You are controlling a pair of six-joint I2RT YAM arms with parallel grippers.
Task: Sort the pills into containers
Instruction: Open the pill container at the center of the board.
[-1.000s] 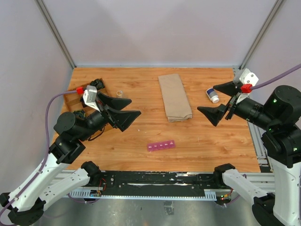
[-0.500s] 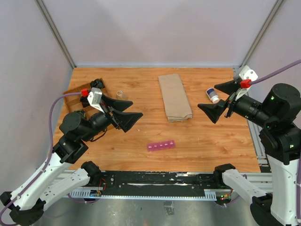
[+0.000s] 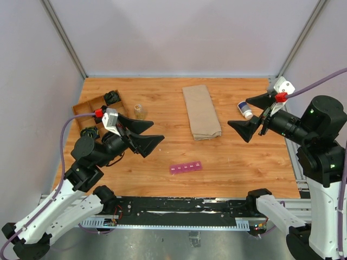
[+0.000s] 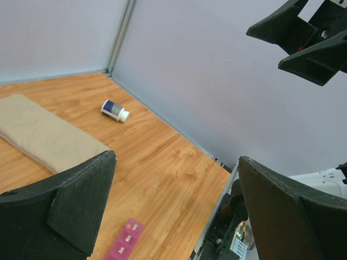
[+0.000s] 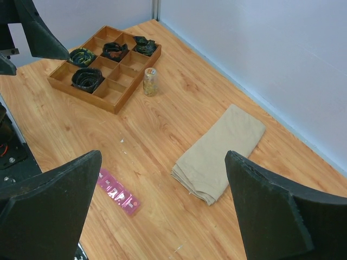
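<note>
"Black fingers, both pairs. How do they stand?"

"Spread as wide as they go. My left gripper (image 3: 158, 131) hangs over the left half of the table with nothing between its fingers. My right gripper (image 3: 237, 114) hangs at the right side, just as wide and just as bare."

"And the containers?"

"The pink strip of containers (image 3: 185, 167) lies flat on the wooden table (image 3: 233, 157) near the front edge, between my two arms and well apart from both grippers. Its lids look shut, though it is too small for me to be sure."

"What lies farther out?"

"A folded tan cloth (image 3: 201, 111) sits toward the back, and a white-capped bottle (image 3: 245, 110) lies on its side near the right edge. At the far left is a wooden tray (image 5: 81, 95) with dark things in its compartments, and a small jar (image 3: 139, 111) stands just beside it."
</note>
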